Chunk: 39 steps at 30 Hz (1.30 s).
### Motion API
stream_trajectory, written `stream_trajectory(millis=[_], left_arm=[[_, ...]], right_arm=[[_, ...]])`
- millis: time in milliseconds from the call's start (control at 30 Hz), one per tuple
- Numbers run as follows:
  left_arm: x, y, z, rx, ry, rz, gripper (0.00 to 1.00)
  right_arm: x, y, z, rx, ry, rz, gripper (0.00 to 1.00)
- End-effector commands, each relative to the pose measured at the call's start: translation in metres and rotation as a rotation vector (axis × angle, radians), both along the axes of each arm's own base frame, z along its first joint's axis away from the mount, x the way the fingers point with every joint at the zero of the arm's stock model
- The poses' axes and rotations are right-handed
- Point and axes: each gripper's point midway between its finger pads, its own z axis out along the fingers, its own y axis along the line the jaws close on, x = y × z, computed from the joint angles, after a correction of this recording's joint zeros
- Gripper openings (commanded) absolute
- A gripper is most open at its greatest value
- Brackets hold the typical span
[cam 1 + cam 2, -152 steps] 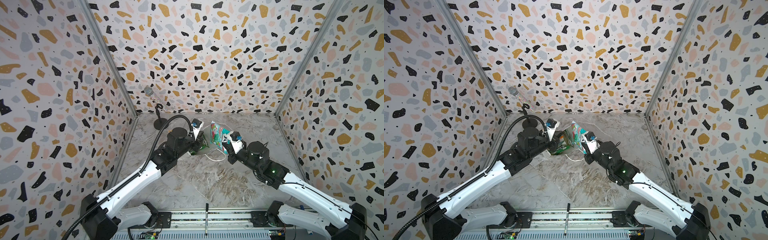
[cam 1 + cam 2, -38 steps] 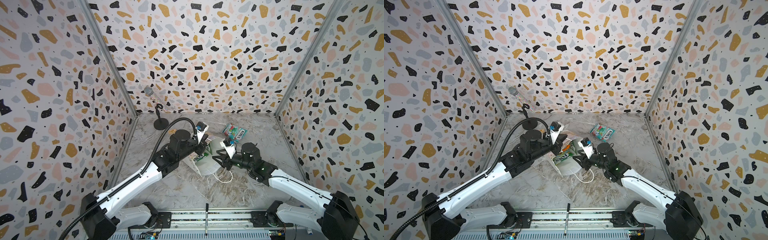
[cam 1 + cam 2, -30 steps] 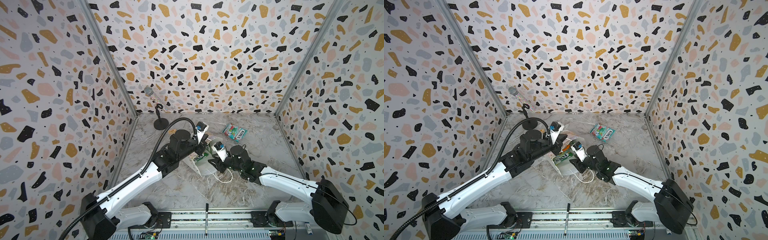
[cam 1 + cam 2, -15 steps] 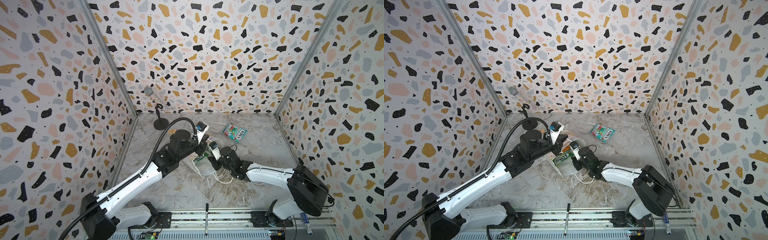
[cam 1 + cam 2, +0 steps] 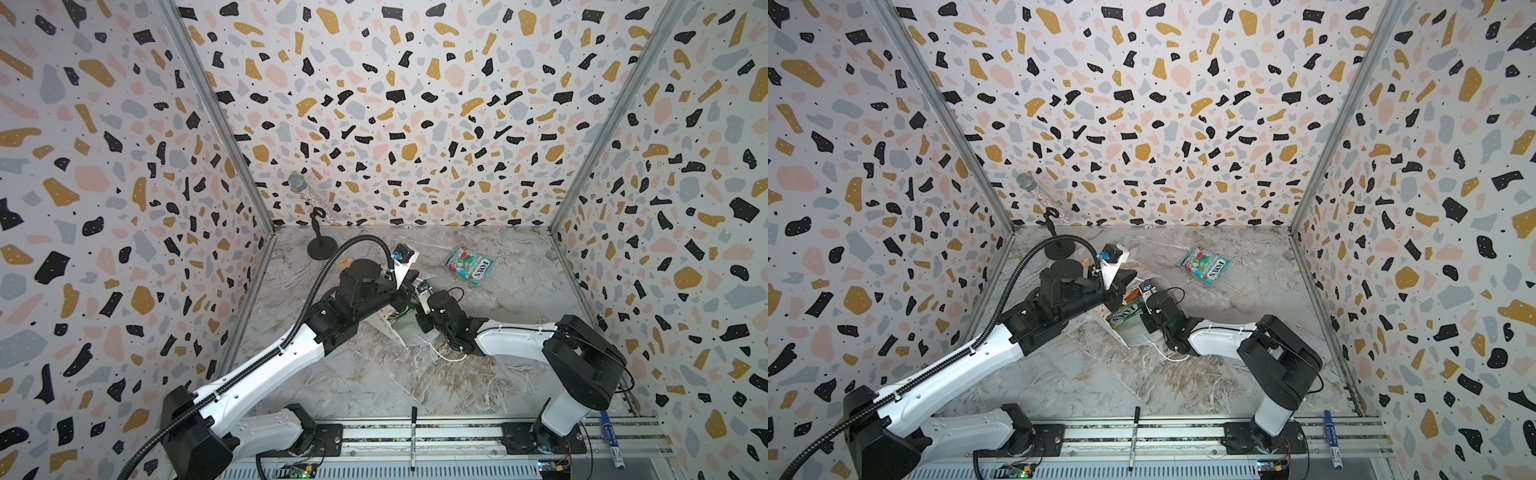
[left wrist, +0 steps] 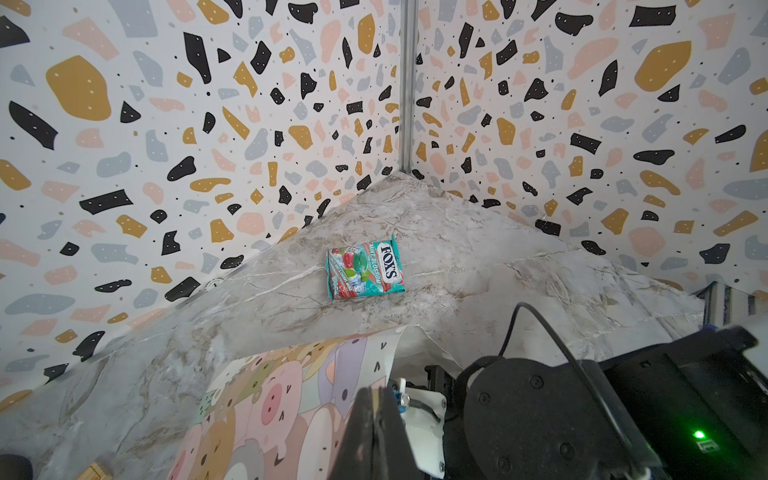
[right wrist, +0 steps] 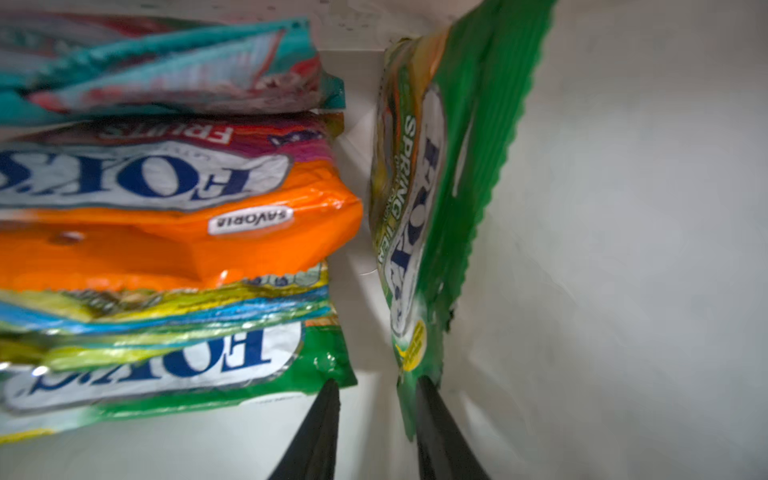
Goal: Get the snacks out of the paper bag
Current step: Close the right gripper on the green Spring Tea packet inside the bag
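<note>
Holds the right hand (image 7: pixel 376 382) deep inside the paper bag (image 7: pixel 623 208), fingers apart, the corner of a green packet (image 7: pixel 419 208) standing on edge between them — touching one finger, not clamped. Finds a stack of other snacks (image 7: pixel 166 232) just beside that packet: teal at one end, orange and yellow-green in between, green at the other. Pinches the bag's rim with the left hand (image 6: pixel 376 392), fingers together, the bag tilted on the desk (image 5: pixel 374 386) near the middle. Sees one teal packet (image 5: pixel 471 264) already out — lying flat on the desk, toward the back, just right of the middle, well apart from the bag.
</note>
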Motion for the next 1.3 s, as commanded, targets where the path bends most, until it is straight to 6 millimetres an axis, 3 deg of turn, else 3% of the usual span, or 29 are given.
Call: stream_trajectory(millis=[0, 467, 700, 767, 1267], left_arm=[[-0.003, -0.003, 0.029, -0.059, -0.05, -0.021, 0.0], [-0.005, -0.003, 0.031, -0.063, -0.052, -0.028, 0.0], [-0.004, -0.002, 0.031, -0.064, -0.055, -0.021, 0.0], [-0.004, -0.001, 0.031, -0.063, -0.055, -0.016, 0.0], [0.003, 0.002, 0.028, -0.063, -0.047, 0.03, 0.0]], right_arm=[[0.014, 0.007, 0.023, 0.052, -0.056, -0.046, 0.33], [0.035, 0.018, 0.014, 0.05, -0.041, -0.052, 0.45], [0.03, 0.022, 0.019, 0.101, -0.01, 0.034, 0.07], [0.028, 0.022, 0.021, 0.108, -0.009, 0.045, 0.0], [0.002, 0.007, 0.06, 0.177, -0.036, 0.12, 0.0]])
